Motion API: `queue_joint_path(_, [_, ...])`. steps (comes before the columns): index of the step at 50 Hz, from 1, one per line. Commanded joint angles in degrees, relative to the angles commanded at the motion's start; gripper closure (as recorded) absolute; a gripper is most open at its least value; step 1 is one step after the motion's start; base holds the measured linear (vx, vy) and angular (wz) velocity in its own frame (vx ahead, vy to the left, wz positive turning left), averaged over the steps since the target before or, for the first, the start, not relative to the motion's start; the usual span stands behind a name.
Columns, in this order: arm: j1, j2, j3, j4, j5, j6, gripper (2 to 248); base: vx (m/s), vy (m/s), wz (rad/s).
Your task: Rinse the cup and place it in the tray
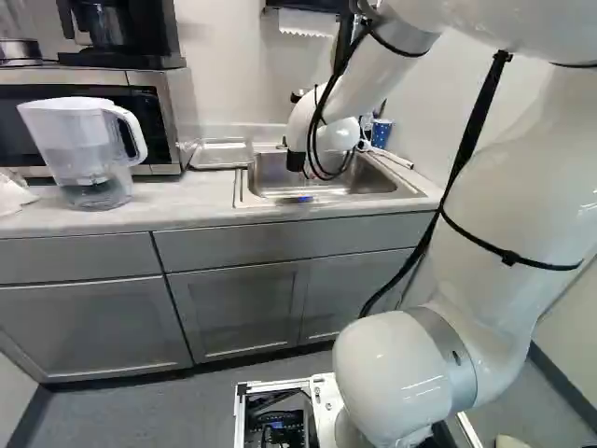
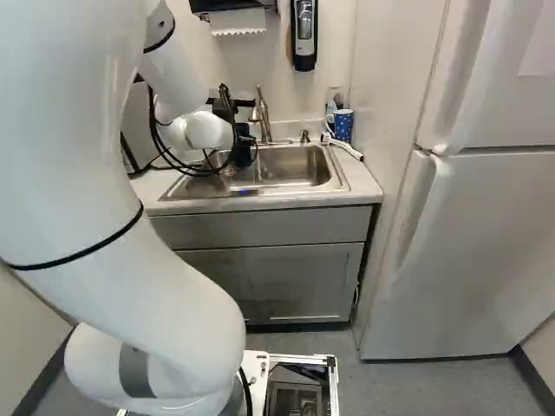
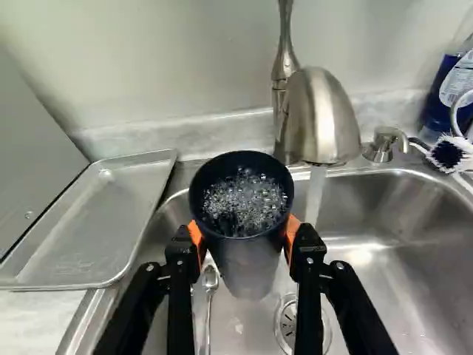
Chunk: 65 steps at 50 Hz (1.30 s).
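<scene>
Gripper [image 2: 244,149]: its two fingers stand parted by the width of the cup, with orange pads [image 3: 293,229] pressing on it from opposite sides; it has a firm hold.
Cup [image 3: 247,262]: dark, plain and smooth, with a round rim and walls that narrow toward the base; the sides look greyer and shinier lower down. It is held over the sink, mouth up, just beside the running faucet.
Inside the cup: water topped with a crowd of clear and whitish bubbles, sitting below the rim.
Faucet [image 3: 321,118]: brushed metal, its head next to the cup's rim; a stream of water [image 3: 315,196] falls past the outside of the cup.
Sink [image 3: 421,237]: stainless steel, wet and shiny, holding a spoon [image 3: 210,281] partly hidden by the cup, near a round drain [image 3: 287,325].
Tray [image 3: 89,222]: shallow, metal, with a raised edge, flat on the counter [image 3: 33,325] alongside the sink, well apart from the cup.
Mug [image 2: 344,126]: blue with light spots, behind the sink's corner, at the wall.
Brush [image 3: 452,154]: dark and white bristles, near the soap pump [image 3: 380,146].
Pitcher [image 1: 79,140]: clear body, white handle, on the counter in front of the microwave [image 1: 173,112].
</scene>
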Motion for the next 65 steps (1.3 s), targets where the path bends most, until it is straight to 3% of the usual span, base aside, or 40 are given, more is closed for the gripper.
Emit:
queue_joint_path(32, [5.52, 2.28, -0.40, 0.00, 0.00, 0.00, 128, 0.000, 0.000, 0.000])
queue_joint_path(65, [6.54, 5.09, -1.76, -0.48, -2.48, 0.00, 128, 0.000, 0.000, 0.000])
